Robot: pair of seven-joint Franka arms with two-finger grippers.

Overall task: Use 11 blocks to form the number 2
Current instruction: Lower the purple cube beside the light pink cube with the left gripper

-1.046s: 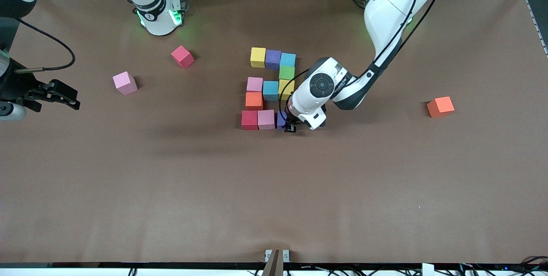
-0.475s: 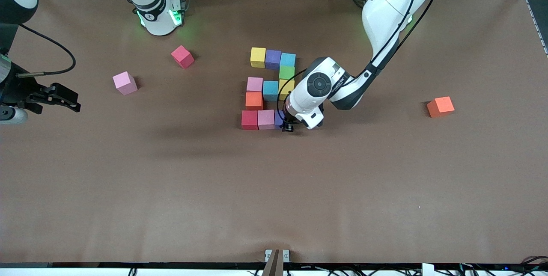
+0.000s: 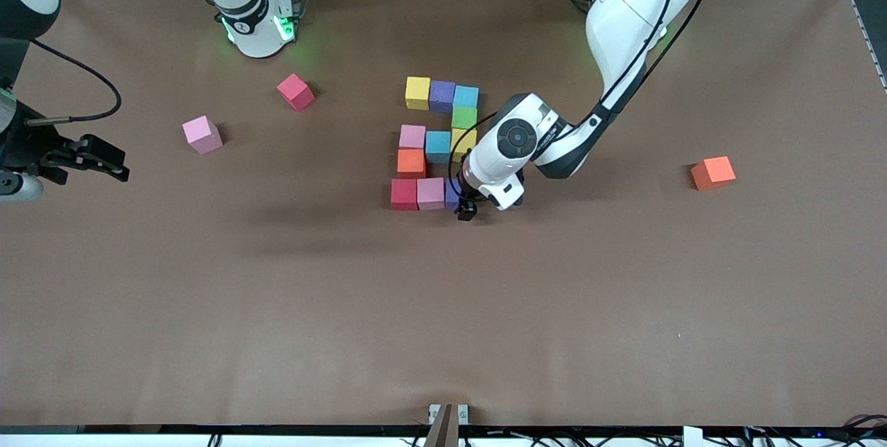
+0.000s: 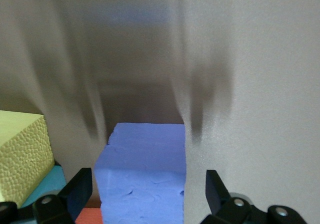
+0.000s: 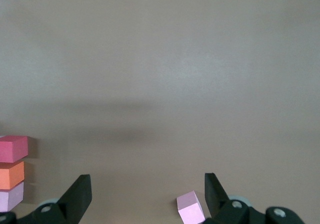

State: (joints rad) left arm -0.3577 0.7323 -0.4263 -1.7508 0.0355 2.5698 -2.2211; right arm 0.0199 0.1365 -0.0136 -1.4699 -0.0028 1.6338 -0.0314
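While the left gripper (image 4: pixel 145 194) stands released astride the purple foam cube (image 4: pixel 142 176) ending the number 2 (image 3: pixel 436 145), lifting clear comes next; the right gripper (image 3: pixel 93 156) waits open.

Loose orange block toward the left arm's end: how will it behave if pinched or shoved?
The orange block looks like pitted foam: probably light and slightly squashy. Flat faces suggest sliding, not rolling. Its matte surface should grip well.

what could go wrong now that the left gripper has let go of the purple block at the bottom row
The left gripper stands open with its fingers close on either side of the purple block. Lifting off at a slant could drag the block out of line with the pink block beside it. The wrist also hangs low over the yellow block, so a sideways pull might nudge that row.
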